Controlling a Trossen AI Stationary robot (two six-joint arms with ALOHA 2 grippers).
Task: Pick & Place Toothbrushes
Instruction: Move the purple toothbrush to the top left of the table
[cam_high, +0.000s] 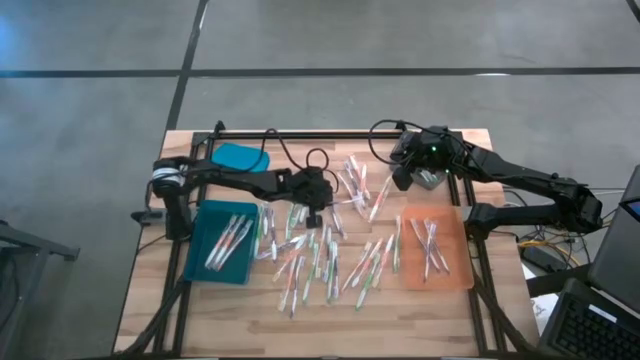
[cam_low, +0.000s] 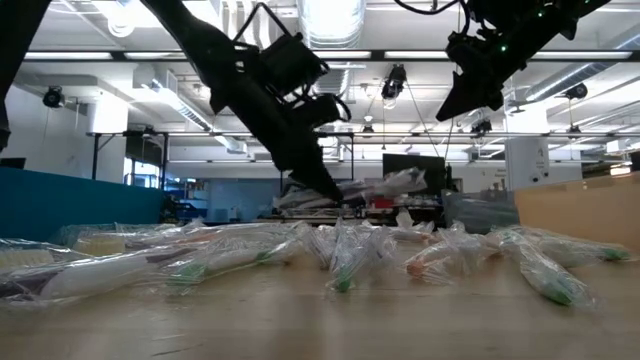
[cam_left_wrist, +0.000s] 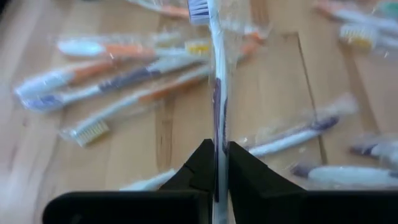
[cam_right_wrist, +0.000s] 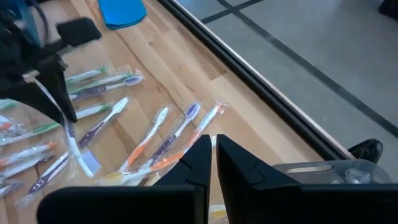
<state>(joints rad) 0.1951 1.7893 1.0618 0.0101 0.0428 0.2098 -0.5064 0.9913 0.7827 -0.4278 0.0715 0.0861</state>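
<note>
Many wrapped toothbrushes (cam_high: 320, 255) lie scattered over the middle of the wooden table. A few more lie in a teal tray (cam_high: 197, 250) on the left and an orange tray (cam_high: 457, 272) on the right. My left gripper (cam_high: 315, 208) hovers over the pile's far part, shut on one white and purple toothbrush (cam_left_wrist: 216, 74) in a clear wrapper. My right gripper (cam_high: 403, 180) hangs above the table's far right part with its fingers (cam_right_wrist: 198, 158) shut on nothing. My left gripper pinches the toothbrush's handle around its middle between its two fingers. The fingers slant down from the table's left to the brush. The brush runs on past the fingertips, roughly level, its bristle head (cam_right_wrist: 90, 163) free, seemingly clear of the pile.
A blue lid (cam_high: 240, 157) lies at the far left of the table. A clear container (cam_right_wrist: 323, 174) sits under my right arm. Black cables (cam_high: 300, 158) loop along the far edge. A black frame rail (cam_high: 330, 133) borders the table.
</note>
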